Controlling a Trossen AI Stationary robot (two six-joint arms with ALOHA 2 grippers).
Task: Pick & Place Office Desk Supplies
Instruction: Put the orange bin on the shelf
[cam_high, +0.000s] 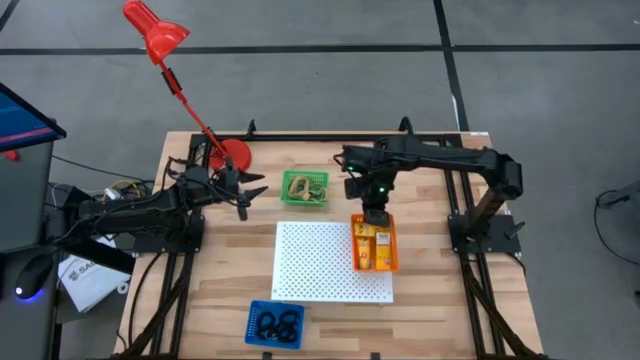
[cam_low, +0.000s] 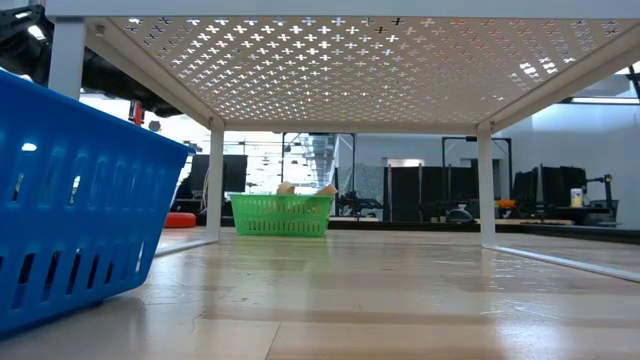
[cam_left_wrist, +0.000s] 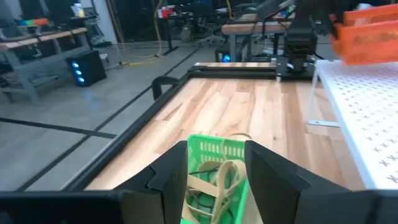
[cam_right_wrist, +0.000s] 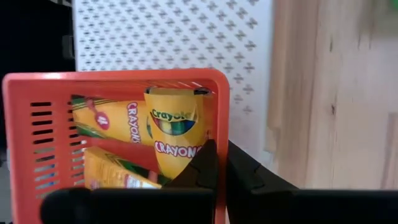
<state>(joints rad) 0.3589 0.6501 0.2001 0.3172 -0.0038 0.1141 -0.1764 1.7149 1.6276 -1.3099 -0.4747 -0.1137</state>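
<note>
The wooden table carries a white perforated board raised on legs near its middle, with a red desk lamp standing at the far left corner. The left arm reaches in from the left side, and its gripper hovers just beside the green basket, its fingers spread apart with nothing between them; in the left wrist view the basket sits right ahead of them. The right arm stretches from the right side, and its gripper sits over the far wall of the orange basket, which it holds up over the board's right edge; the fingers are pressed together on that basket's rim. A blue basket stands at the table's near edge, in front of the board. Yellow crayon boxes lie in the orange basket, tan rubber bands fill the green one, and small black loops lie in the blue one.
</note>
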